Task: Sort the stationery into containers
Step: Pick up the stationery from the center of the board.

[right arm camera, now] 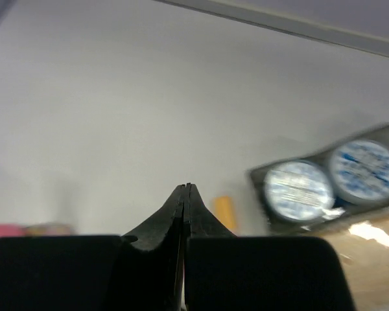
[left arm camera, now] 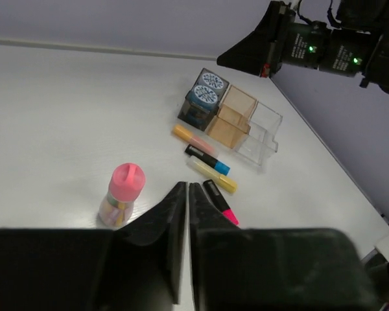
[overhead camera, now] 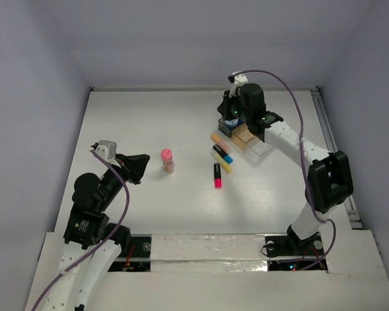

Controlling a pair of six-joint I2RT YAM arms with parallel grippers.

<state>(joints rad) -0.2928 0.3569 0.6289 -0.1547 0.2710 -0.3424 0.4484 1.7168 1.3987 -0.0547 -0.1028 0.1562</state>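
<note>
The left gripper (left arm camera: 187, 186) and right gripper (right arm camera: 185, 188) are both pressed together, holding nothing. Two pots (left arm camera: 212, 81) sit in the dark tray (left arm camera: 191, 114). The markers (left arm camera: 211, 170) lie at its 6 o'clock, with the pink-topped stick (left arm camera: 122, 194) at their 9 o'clock.

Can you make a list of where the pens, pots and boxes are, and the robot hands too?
Pots: two blue-and-white pots in dark grey tray
Amber tray: empty
Clear tray: empty
Markers: four, lying on table beside trays
Pink-topped stick: upright, alone
Left gripper: shut, holding nothing
Right gripper: shut, holding nothing
</note>
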